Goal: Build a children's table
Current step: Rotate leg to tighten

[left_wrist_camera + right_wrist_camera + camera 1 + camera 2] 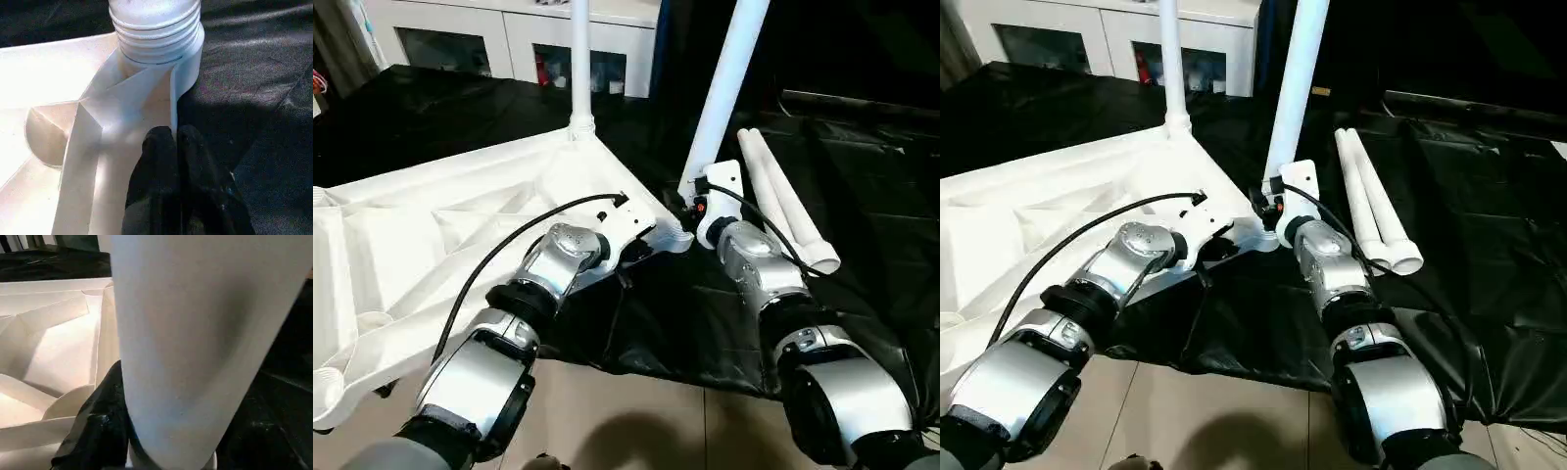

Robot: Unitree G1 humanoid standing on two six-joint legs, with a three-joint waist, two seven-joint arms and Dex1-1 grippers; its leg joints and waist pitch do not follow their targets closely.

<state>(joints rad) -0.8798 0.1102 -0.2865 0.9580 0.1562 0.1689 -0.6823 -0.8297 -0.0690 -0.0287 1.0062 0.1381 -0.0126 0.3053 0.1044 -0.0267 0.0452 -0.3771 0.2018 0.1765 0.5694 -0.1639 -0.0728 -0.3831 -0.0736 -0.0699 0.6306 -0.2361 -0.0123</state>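
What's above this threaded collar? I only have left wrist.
Observer: A leg, standing tilted in the near corner socket of the top.
Operator: Who's holding it?
Observer: The right end effector, closed on the leg's base.
Operator: Legs left to fit?
Observer: Two loose legs lie side by side on the black cloth, right of the top.
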